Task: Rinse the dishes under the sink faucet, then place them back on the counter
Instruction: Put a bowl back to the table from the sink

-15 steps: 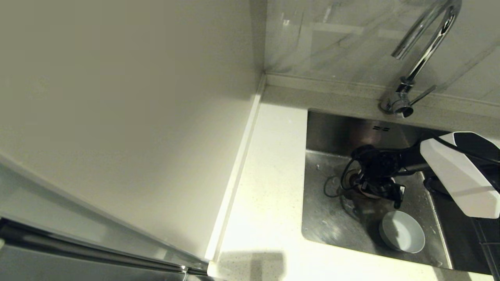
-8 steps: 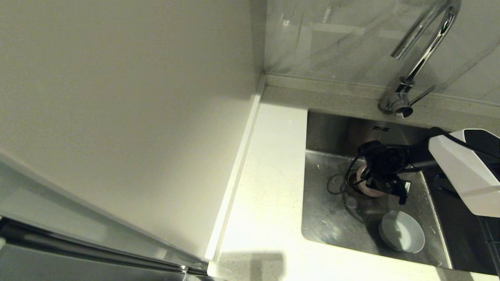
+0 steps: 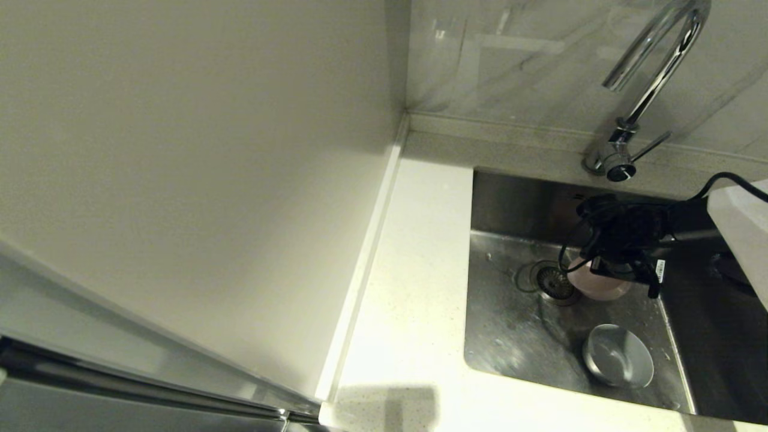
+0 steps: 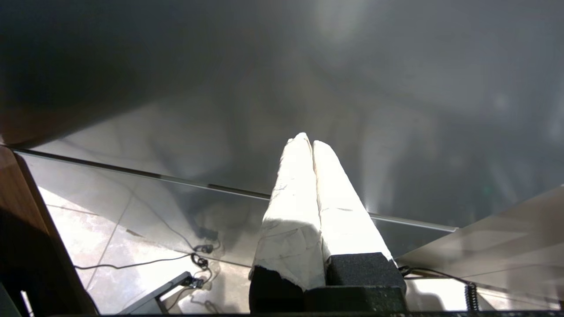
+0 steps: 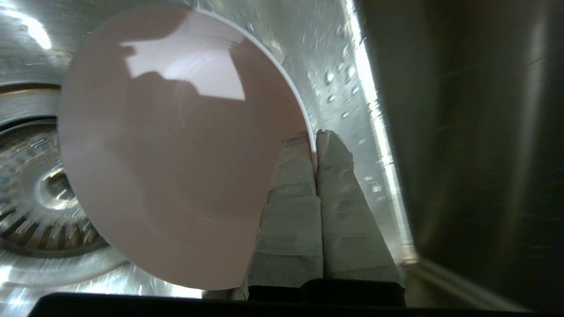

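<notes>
Right gripper [image 5: 315, 136] clamped on pink bowl [image 5: 176, 145] rim, beside sink [image 3: 510, 336] drain [image 3: 551, 279]; left gripper [image 4: 307, 140] closed, parked.

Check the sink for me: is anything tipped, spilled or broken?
Nothing looks broken or spilled. The right gripper is shut on the rim of the small pale pink bowl, held beside the round strainer drain. The small pale blue-white bowl sits upright on the wet brushed stainless steel sink floor.
</notes>
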